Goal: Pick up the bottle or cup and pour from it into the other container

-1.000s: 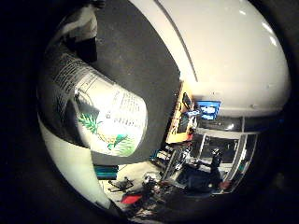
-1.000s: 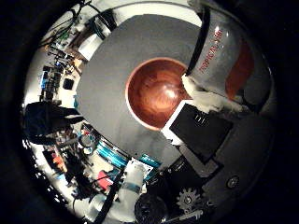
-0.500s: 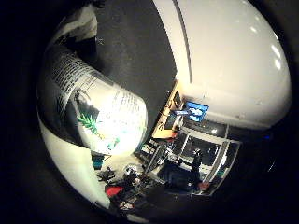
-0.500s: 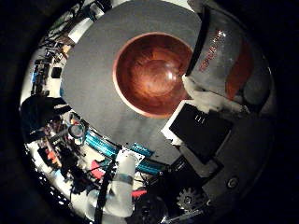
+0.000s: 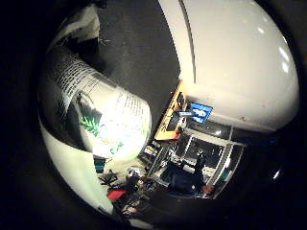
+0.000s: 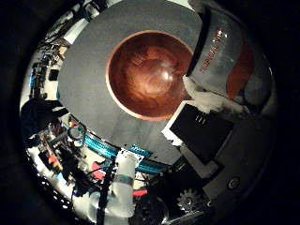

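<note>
A bottle [image 5: 96, 120] with a white printed label and a green leaf picture fills much of the little finger side view, close against my palm. In the thumb side view the same bottle [image 6: 220, 51] shows red lettering and an orange-red band, with a white and black finger [image 6: 201, 126] of my hand pressed on it. My right hand is shut on the bottle, which is held tilted above a round brown bowl [image 6: 150, 75]. The bowl stands on a grey round table [image 6: 89, 93] and its glossy inside shows. The bottle's mouth is hidden.
Beyond the table's edge runs a teal rail [image 6: 108, 147], with cluttered shelves and gear behind it. The white arm segment [image 6: 122, 187] rises beside the table. A lit blue screen [image 5: 199, 112] and a doorway lie far off in the room.
The bowl has grown larger and moved up in the thumb side view: the hand has moved over it, still holding the bottle.
</note>
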You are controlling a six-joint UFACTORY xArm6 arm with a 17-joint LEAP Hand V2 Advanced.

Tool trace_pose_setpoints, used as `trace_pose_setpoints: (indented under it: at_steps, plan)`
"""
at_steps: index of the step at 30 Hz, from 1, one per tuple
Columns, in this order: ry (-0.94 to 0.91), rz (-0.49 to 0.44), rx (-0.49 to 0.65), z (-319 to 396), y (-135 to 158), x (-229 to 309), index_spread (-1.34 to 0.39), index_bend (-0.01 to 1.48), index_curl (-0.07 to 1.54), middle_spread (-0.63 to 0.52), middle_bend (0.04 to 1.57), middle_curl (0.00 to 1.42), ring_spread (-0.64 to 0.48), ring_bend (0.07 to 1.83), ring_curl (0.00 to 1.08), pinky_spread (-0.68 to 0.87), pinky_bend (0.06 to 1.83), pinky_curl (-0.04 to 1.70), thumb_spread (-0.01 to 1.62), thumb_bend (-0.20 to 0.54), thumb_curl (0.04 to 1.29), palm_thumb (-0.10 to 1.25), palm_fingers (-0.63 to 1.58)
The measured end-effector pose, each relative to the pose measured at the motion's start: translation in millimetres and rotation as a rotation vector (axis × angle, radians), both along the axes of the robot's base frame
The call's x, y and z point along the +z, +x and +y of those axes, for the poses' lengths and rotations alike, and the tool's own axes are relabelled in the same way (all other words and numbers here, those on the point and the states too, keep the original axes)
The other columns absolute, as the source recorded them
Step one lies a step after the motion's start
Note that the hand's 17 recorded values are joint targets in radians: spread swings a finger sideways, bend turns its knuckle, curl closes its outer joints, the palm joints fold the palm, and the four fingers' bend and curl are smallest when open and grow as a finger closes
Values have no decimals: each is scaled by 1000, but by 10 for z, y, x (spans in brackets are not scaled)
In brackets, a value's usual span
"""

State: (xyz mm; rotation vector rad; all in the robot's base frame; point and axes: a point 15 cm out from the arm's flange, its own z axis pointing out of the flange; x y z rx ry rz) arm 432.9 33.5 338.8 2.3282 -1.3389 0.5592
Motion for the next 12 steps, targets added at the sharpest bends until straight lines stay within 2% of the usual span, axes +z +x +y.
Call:
trace_pose_setpoints:
  at_steps: [12]
  plan:
    - [11,1,-7,7,22,-43,-209,1148,846,-125,1376,802,-244,1297,870,-249,1224,982,297,-24,941,974,1112]
